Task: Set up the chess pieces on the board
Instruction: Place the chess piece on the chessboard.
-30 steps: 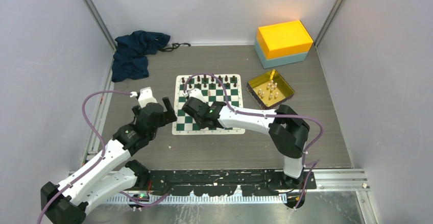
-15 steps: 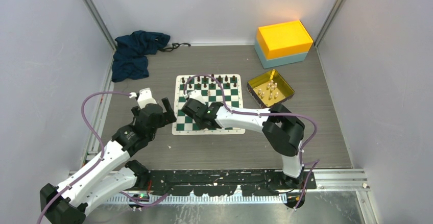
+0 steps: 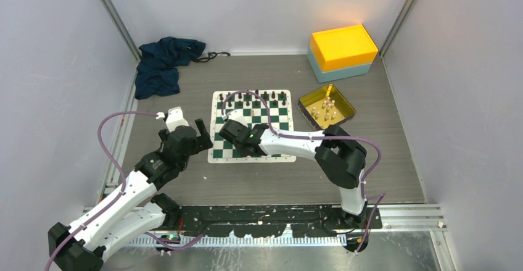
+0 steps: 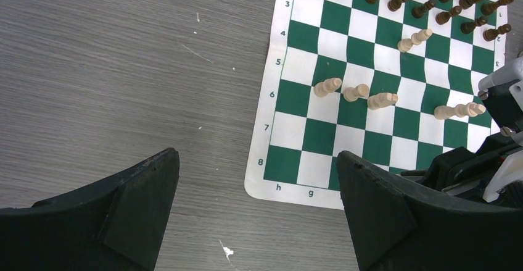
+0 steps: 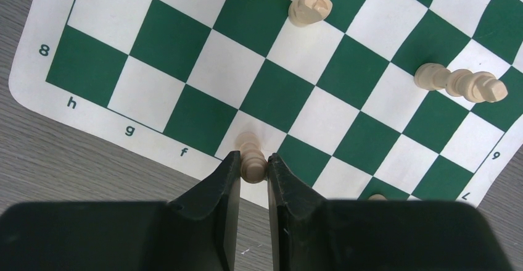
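The green and white board lies mid-table. My right gripper is shut on a cream chess piece, which stands upright over the near row by the "f" mark; in the top view the right gripper is low over the board's near left part. Several cream pieces stand or lean on the board's near rows, and another shows in the right wrist view. More cream pieces lie in the gold tray. My left gripper is open and empty, above the table by the board's near left corner.
Black pieces line the board's far rows. The gold tray sits right of the board. A yellow and blue box stands at the back right. A dark blue cloth lies at the back left.
My right gripper has stayed over the board's near edge, still holding the piece. The left arm has hardly moved.
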